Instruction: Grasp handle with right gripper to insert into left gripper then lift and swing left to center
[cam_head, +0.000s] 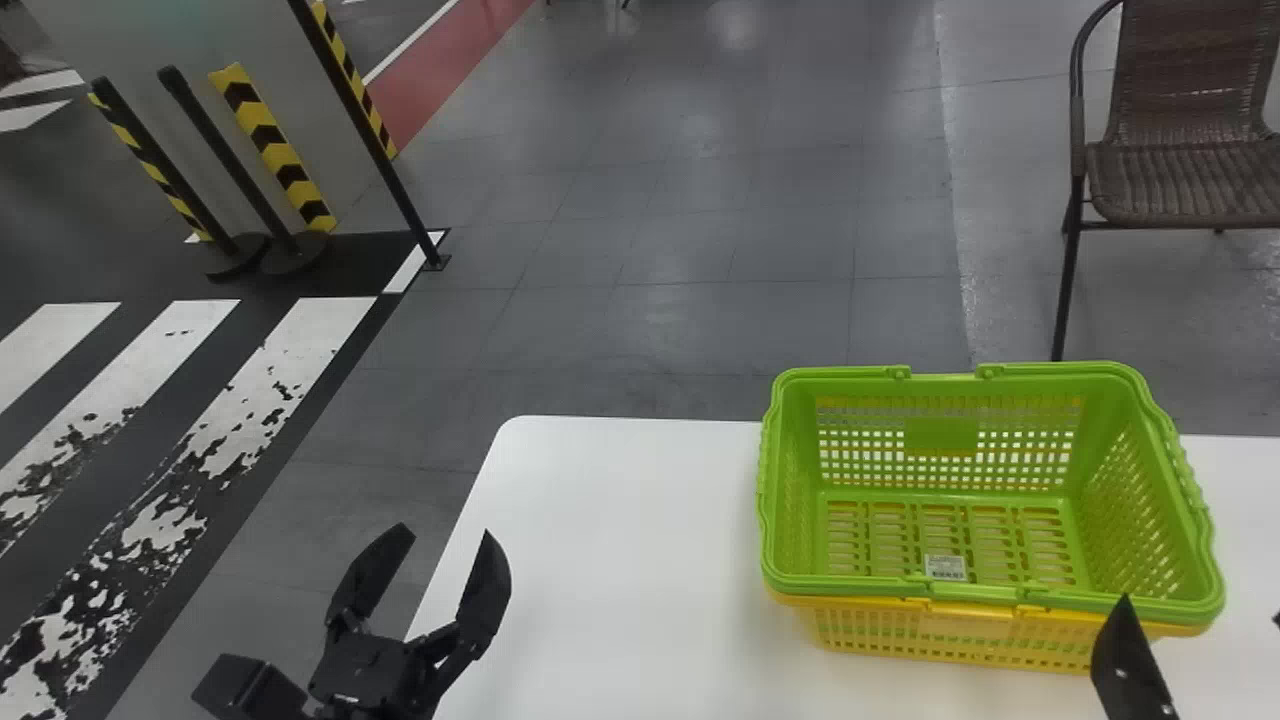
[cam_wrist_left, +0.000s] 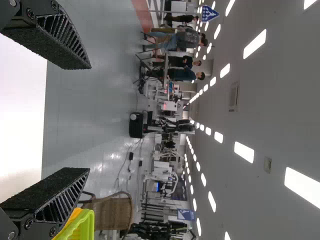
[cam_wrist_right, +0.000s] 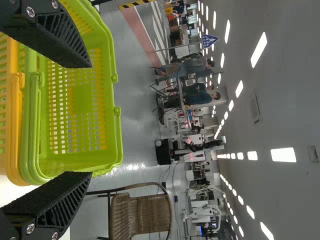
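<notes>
Green basket (cam_head: 940, 436): perforated plastic, handles folded along rim, nested in yellow basket (cam_head: 965, 626), lower right. Left gripper (cam_head: 446, 530) lower left, right gripper (cam_head: 1200, 608) bottom right: both spread open.

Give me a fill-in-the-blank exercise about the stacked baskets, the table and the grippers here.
The upper basket is colored ____.
The lower basket, which it nests in, is colored ____.
The table under them has a ____ top.
In the head view, the gripper nearer the baskets is the robot's ____ one.

Missing words: green; yellow; white; right.
</notes>
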